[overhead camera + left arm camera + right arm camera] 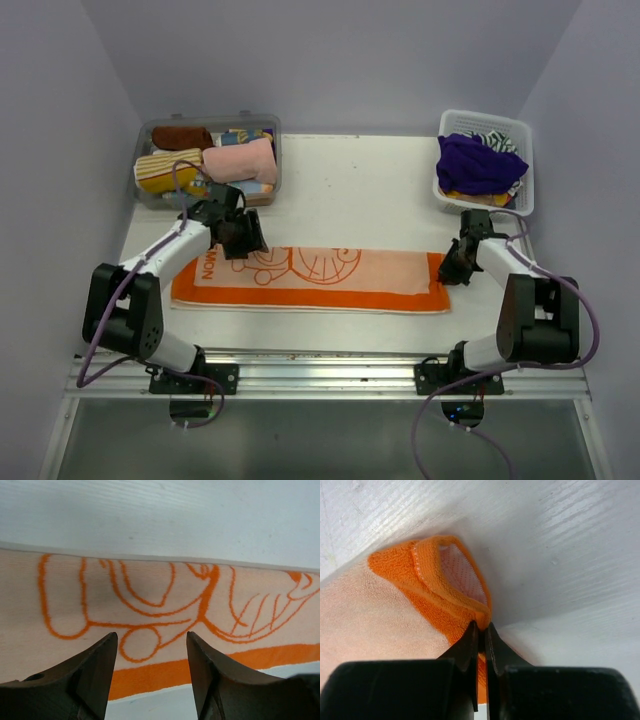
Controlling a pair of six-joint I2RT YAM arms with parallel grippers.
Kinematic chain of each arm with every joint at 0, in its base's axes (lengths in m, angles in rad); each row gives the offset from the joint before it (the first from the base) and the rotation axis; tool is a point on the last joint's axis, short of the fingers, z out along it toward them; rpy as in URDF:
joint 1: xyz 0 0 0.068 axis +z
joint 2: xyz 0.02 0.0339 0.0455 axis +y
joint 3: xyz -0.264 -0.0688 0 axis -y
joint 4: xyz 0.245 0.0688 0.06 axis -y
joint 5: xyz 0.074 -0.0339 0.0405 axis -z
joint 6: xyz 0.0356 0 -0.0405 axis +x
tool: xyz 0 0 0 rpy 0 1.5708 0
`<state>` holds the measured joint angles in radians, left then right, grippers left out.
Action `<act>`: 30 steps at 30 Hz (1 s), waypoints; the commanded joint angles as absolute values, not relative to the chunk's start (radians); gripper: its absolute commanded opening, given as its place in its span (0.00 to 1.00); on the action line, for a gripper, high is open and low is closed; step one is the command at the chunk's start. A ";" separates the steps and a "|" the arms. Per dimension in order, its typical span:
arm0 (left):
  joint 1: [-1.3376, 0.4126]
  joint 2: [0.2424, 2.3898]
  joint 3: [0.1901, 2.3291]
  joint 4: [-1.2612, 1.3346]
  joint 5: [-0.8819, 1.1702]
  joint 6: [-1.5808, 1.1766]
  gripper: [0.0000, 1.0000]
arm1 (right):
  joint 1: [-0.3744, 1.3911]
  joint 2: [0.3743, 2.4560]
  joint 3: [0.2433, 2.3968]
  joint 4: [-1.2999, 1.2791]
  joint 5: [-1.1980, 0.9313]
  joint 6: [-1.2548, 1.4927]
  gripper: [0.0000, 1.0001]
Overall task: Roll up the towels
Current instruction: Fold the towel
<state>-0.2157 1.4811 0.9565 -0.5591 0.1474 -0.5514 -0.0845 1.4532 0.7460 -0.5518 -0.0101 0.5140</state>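
An orange-and-cream terry towel with a line-drawn cartoon print (330, 280) is laid flat on the white table (350, 180). It runs lengthwise left to right, in the near half just beyond the arm bases. The right gripper (481, 630) is seen at the towel's right end. Its jaws are pressed together and clamped on the orange border. The corner beside them is lifted and folded over, so a paler underside is shown. The left gripper (152, 640) is held over the towel's left part, above the cartoon lines. Its fingers are spread apart and nothing is gripped between them. The cloth is not touched by them.

Farther back, at the far left, a clear plastic bin (279, 160) is placed, packed with rolled towels. A striped yellow roll (165, 168) and a pink roll (240, 160) are seen in front, with a rust-brown roll (182, 136) behind them. At the far right, a white slotted plastic basket (485, 115) is set. A crumpled purple towel (475, 162) is heaped in it on other loose cloths. Bin and basket are kept well apart from the spread towel.
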 commanded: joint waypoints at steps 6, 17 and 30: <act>-0.526 1.604 0.982 -0.394 0.170 -0.672 0.60 | -0.135 1.280 0.749 -0.601 0.143 0.586 0.00; -0.837 1.864 1.158 -0.253 0.235 -0.779 0.59 | -0.184 1.103 0.900 -0.729 0.156 0.560 0.00; -0.723 1.579 1.156 -0.466 0.179 -0.684 0.61 | -0.034 1.051 1.000 -0.729 0.107 0.497 0.00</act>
<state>-0.8089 1.7390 1.2243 -0.4030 0.2085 -0.7139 -0.0978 1.0683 0.9283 -0.7227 0.1101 0.5251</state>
